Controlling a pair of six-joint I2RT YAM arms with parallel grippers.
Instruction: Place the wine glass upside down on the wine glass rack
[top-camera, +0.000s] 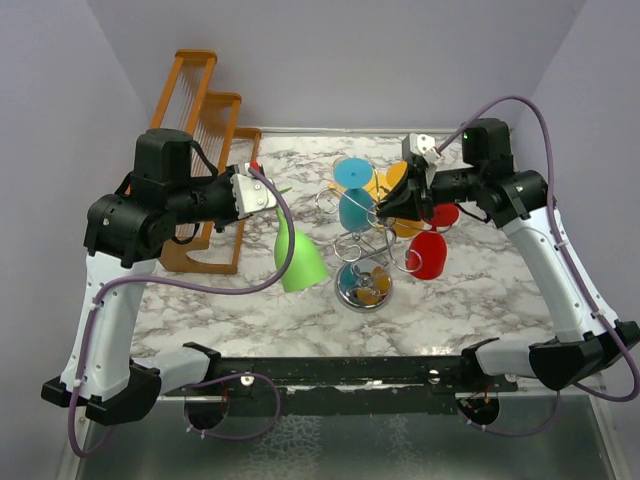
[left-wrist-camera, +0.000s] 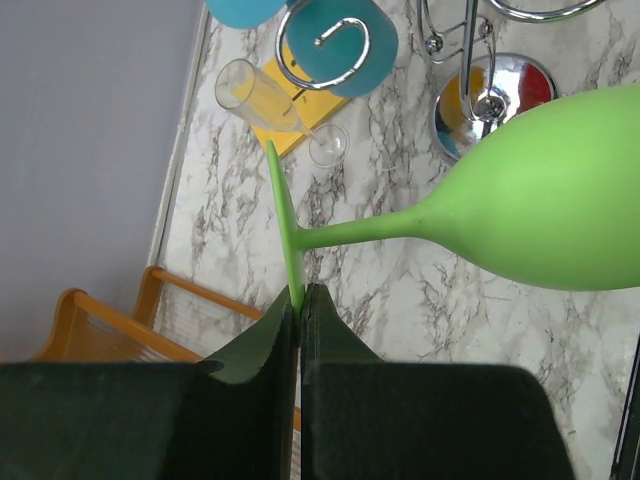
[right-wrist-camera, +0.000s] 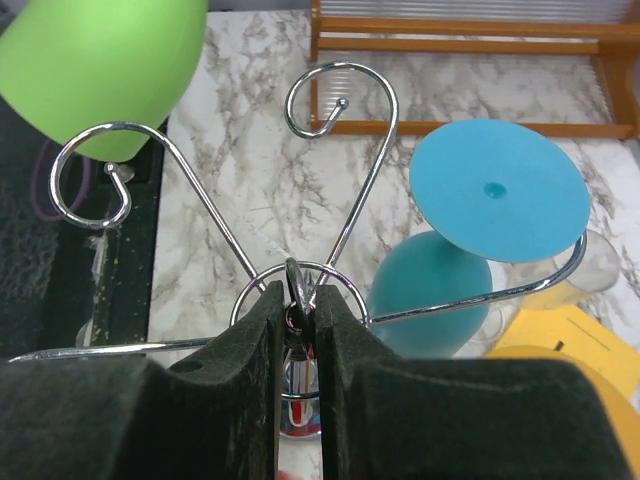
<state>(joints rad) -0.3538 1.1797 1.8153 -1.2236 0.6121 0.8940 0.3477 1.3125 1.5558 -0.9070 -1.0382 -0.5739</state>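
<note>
Right fingers (right-wrist-camera: 240, 400) hide rack (top-camera: 362, 288) stem, green wine glass (right-wrist-camera: 100, 60) cropped

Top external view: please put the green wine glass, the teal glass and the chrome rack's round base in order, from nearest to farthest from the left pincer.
1. green wine glass: its foot is clamped in the left pincer.
2. teal glass: hanging to the right of the pincer.
3. round base of the wine glass rack: on the table, lower right of the pincer.

The top view looked down from behind. Both close wrist views shared the wine glass (right-wrist-camera: 100, 70) and rack (left-wrist-camera: 490, 100).
</note>
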